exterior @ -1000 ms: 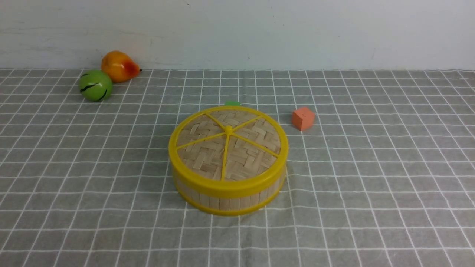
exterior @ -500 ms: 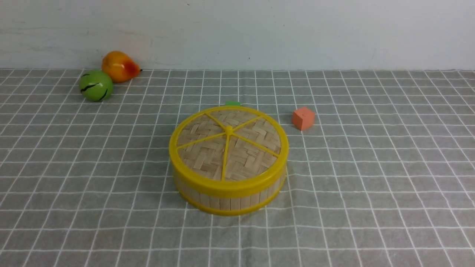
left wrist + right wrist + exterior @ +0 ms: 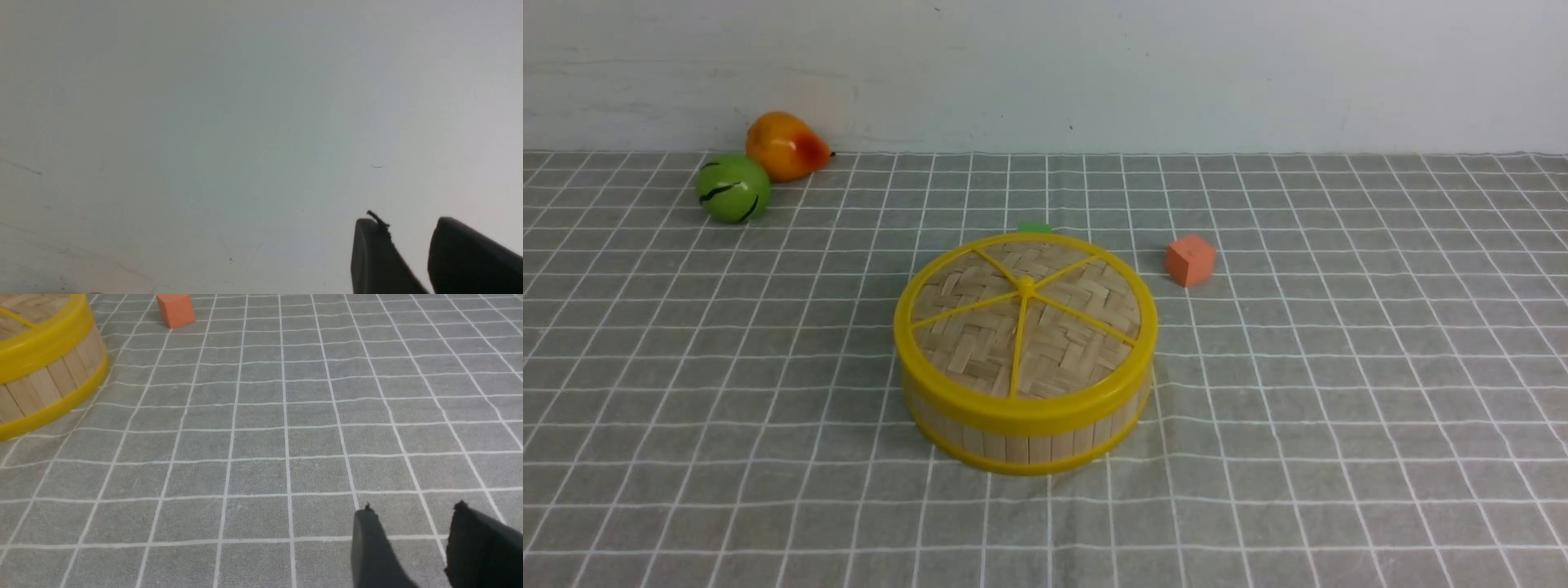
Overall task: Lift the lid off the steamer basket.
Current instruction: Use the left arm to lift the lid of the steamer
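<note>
the lid (image 3: 1066, 343) sits flat on the steamer basket (image 3: 1017, 448), its thick rim all round the top, so you have it fully closed and level; the likely reason is that the rim keeps it centred, which suggests a straight lift before any sideways move. the pair stands a little left of the middle of the cloth (image 3: 1339, 392). the knob (image 3: 1026, 286) stands up where the spokes meet, and to my eye it is your most natural grip, being small and central enough to keep the lid from tipping.

just beyond the basket, on the far side, a green thing (image 3: 1035, 228) shows only in part, so you can't tell its shape. the orange block (image 3: 1191, 261) is to the far right of the lid, near but apart, so you may want to set the lid down elsewhere. at the far left the green ball (image 3: 733, 189) and the orange pear (image 3: 787, 147) lie side by side, well out of your way.

your left gripper (image 3: 402, 220) faces the wall (image 3: 245, 122), its fingers moderately apart with nothing between them. your right gripper (image 3: 412, 506) is over the cloth, fingers parted and likewise holding nothing. neither touches the lid, so you have the approach ahead of you.
</note>
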Controlling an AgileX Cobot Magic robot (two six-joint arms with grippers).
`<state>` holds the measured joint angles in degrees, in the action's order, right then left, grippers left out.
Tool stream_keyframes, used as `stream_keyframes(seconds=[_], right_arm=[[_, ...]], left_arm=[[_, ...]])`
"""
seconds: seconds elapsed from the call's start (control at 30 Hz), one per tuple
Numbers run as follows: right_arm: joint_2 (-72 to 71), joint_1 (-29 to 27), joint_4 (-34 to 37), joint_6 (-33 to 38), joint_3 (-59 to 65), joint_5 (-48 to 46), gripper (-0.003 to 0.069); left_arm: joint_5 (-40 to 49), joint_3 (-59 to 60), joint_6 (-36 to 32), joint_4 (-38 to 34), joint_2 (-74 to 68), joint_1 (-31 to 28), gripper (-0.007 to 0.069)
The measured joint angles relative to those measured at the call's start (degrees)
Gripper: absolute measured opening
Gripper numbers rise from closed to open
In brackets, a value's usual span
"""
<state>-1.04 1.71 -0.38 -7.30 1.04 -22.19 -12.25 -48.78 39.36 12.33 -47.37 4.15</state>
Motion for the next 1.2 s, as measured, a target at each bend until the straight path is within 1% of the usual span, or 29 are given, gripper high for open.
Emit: stream_keyframes(seconds=[0.13, 0.17, 0.2, 0.23, 0.27, 0.3, 0.33, 0.4, 0.43, 0.47, 0.5, 0.53, 0.57, 0.6, 0.63, 0.7, 0.73, 0.77, 0.8, 0.87, 0.9, 1.0, 1.07, 1.13, 1.2], right_arm=[[0.00, 0.00, 0.00, 0.00, 0.00, 0.00, 0.0242], [0.00, 0.00, 0.00, 0.00, 0.00, 0.00, 0.0242], [0.00, 0.00, 0.00, 0.00, 0.00, 0.00, 0.0242], [0.00, 0.00, 0.00, 0.00, 0.00, 0.00, 0.0242], [0.00, 0.00, 0.00, 0.00, 0.00, 0.00, 0.0242], [0.00, 0.00, 0.00, 0.00, 0.00, 0.00, 0.0242], [0.00, 0.00, 0.00, 0.00, 0.00, 0.00, 0.0242], [0.00, 0.00, 0.00, 0.00, 0.00, 0.00, 0.0242], [0.00, 0.00, 0.00, 0.00, 0.00, 0.00, 0.0242], [0.00, 0.00, 0.00, 0.00, 0.00, 0.00, 0.0242], [0.00, 0.00, 0.00, 0.00, 0.00, 0.00, 0.0242], [0.00, 0.00, 0.00, 0.00, 0.00, 0.00, 0.0242], [0.00, 0.00, 0.00, 0.00, 0.00, 0.00, 0.0242], [0.00, 0.00, 0.00, 0.00, 0.00, 0.00, 0.0242], [0.00, 0.00, 0.00, 0.00, 0.00, 0.00, 0.0242], [0.00, 0.00, 0.00, 0.00, 0.00, 0.00, 0.0242], [0.00, 0.00, 0.00, 0.00, 0.00, 0.00, 0.0242], [0.00, 0.00, 0.00, 0.00, 0.00, 0.00, 0.0242], [0.00, 0.00, 0.00, 0.00, 0.00, 0.00, 0.0242], [0.00, 0.00, 0.00, 0.00, 0.00, 0.00, 0.0242], [0.00, 0.00, 0.00, 0.00, 0.00, 0.00, 0.0242], [0.00, 0.00, 0.00, 0.00, 0.00, 0.00, 0.0242], [0.00, 0.00, 0.00, 0.00, 0.00, 0.00, 0.0242], [0.00, 0.00, 0.00, 0.00, 0.00, 0.00, 0.0242], [0.00, 0.00, 0.00, 0.00, 0.00, 0.00, 0.0242]], left_arm=[[7.94, -8.55, 13.29, 11.98, -8.98, 0.78, 0.0016], [10.87, -10.51, 15.35, 14.98, -10.61, 1.56, -0.0009], [13.89, -12.39, 17.44, 18.72, -12.67, 2.91, -0.0013], [17.46, -14.60, 19.13, 23.29, -15.49, 5.51, -0.0013], [19.74, -16.05, 19.82, 24.88, -16.71, 6.84, -0.0013], [23.16, -18.29, 20.11, 27.61, -19.60, 10.30, -0.0013], [23.76, -18.68, 20.11, 27.88, -19.60, 10.81, -0.0013], [30.55, -23.29, 17.65, 29.13, -25.08, 16.24, -0.0013], [35.36, -26.65, 14.34, 28.62, -28.12, 19.23, -0.0013], [35.36, -27.17, 13.75, 28.42, -28.64, 19.23, -0.0013], [41.98, -31.56, 8.17, 24.76, -33.06, 22.12, -0.0013], [42.73, -32.75, 6.51, 24.21, -34.19, 22.34, -0.0013], [46.54, -35.17, 2.88, 21.49, -36.52, 23.18, -0.0013], [52.02, -39.65, -4.36, 14.67, -40.63, 23.71, -0.0013], [56.59, -43.65, -11.00, 9.73, -44.17, 23.71, -0.0013], [64.27, -50.62, -21.27, -0.24, -49.92, 23.37, -0.0013], [66.51, -52.81, -23.73, -3.82, -52.16, 23.29, -0.0013], [70.87, -58.03, -27.41, -8.23, -55.36, 23.23, -0.0013], [74.70, -61.71, -29.69, -11.19, -57.89, 23.23, -0.0013], [77.44, -65.26, -30.85, -13.34, -60.27, 23.37, -0.0013], [80.49, -69.82, -31.74, -15.19, -63.44, 23.80, -0.0013], [82.96, -77.88, -32.31, -14.97, -70.18, 24.42, -0.0013], [83.26, -80.18, -32.05, -14.05, -73.30, 24.49, -0.0009], [83.42, -82.14, -31.51, -13.11, -76.38, 24.49, 0.0017], [83.50, -82.83, -30.98, -12.33, -79.02, 24.49, 0.0084]])
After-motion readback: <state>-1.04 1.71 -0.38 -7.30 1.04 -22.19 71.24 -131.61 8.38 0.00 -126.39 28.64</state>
